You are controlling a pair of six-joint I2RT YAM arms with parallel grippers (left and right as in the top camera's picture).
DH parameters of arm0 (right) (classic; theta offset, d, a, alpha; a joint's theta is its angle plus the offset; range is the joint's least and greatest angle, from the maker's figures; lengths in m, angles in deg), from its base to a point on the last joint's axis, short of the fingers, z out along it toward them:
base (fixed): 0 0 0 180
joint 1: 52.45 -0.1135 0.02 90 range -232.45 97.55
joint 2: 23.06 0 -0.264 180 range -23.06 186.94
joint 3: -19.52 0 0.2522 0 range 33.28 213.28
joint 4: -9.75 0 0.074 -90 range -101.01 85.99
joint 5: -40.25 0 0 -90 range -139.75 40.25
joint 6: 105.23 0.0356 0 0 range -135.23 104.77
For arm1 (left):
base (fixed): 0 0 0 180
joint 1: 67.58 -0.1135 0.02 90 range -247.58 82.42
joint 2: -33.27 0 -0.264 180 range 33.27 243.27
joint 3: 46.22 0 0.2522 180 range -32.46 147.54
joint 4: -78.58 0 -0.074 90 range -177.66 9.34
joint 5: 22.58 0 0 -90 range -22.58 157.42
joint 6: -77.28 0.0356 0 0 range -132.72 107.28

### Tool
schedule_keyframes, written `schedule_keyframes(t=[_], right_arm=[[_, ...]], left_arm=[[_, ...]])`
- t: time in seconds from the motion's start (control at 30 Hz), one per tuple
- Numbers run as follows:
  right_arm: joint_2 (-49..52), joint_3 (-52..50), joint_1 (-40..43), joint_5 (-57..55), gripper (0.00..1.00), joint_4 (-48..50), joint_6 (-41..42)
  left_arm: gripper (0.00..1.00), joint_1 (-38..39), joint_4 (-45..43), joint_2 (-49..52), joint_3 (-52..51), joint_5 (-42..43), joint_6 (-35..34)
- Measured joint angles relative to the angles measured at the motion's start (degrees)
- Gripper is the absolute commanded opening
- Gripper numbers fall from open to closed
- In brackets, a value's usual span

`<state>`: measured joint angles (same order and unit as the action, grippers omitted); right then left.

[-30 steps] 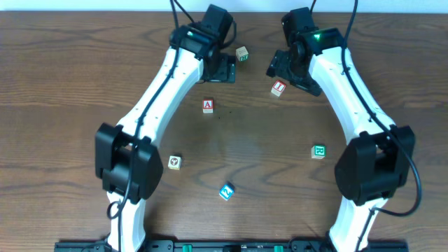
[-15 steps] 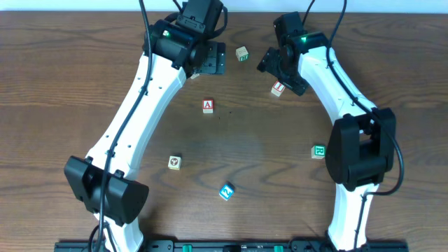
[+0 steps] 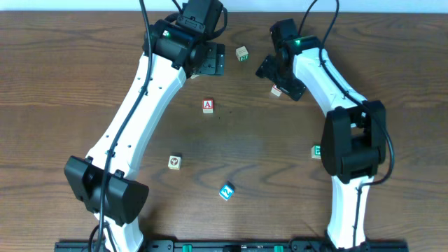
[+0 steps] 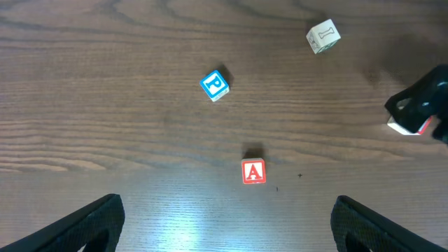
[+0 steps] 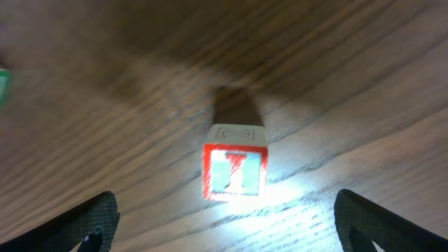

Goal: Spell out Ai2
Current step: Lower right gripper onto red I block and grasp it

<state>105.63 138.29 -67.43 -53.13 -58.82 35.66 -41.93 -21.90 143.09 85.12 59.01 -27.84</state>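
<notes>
The red "A" block (image 3: 208, 106) lies on the table and shows in the left wrist view (image 4: 253, 171), ahead of my open, empty left gripper (image 4: 224, 236). In the overhead view the left gripper (image 3: 210, 61) hovers at the back. The red "I" block (image 3: 277, 90) is half covered by my right gripper (image 3: 281, 72). In the right wrist view the "I" block (image 5: 236, 170) sits just ahead of my open right gripper (image 5: 231, 231), between the fingers' lines, untouched. I cannot tell which block carries a "2".
A beige block (image 3: 242, 53) lies at the back, also in the left wrist view (image 4: 323, 36). A blue "P" block (image 4: 214, 85) lies beyond the "A". A green block (image 3: 318, 151), a blue block (image 3: 226, 191) and a beige block (image 3: 174, 162) lie nearer the front.
The left arm swung its elbow out to the left and its gripper shifted slightly back-left. The right gripper moved left over the "I" block, covering more of it.
</notes>
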Motion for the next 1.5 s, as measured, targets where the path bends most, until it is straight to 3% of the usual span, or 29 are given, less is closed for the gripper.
schedule_keyframes(t=[0.17,0.37,0.53,0.67,0.93,1.27,1.5], right_arm=[[2.0,0.0,0.0,0.6,0.82,0.0,0.1],[3.0,0.0,0.0,0.6,0.79,0.9,-0.5],[3.0,0.0,0.0,-0.1,0.56,1.2,-1.8],[3.0,0.0,0.0,-0.2,0.43,1.3,-2.6],[3.0,0.0,0.0,-1.3,0.35,1.5,-4.7],[3.0,0.0,0.0,-2.6,0.15,1.1,-8.6],[2.9,0.2,-2.0,-2.7,0.17,-1.1,-12.5]], left_arm=[[0.95,0.0,0.0,0.0,0.0,0.0,0.0],[0.96,0.0,0.0,0.0,0.0,-0.2,0.0],[0.95,0.0,0.0,0.0,0.0,-0.2,0.0],[0.96,0.0,0.0,0.0,0.0,-0.2,0.0],[0.95,0.0,0.1,0.0,0.0,-0.2,0.0],[0.95,0.0,0.1,0.0,0.0,-0.2,0.0],[0.95,0.0,0.1,0.0,0.0,-0.2,0.0]])
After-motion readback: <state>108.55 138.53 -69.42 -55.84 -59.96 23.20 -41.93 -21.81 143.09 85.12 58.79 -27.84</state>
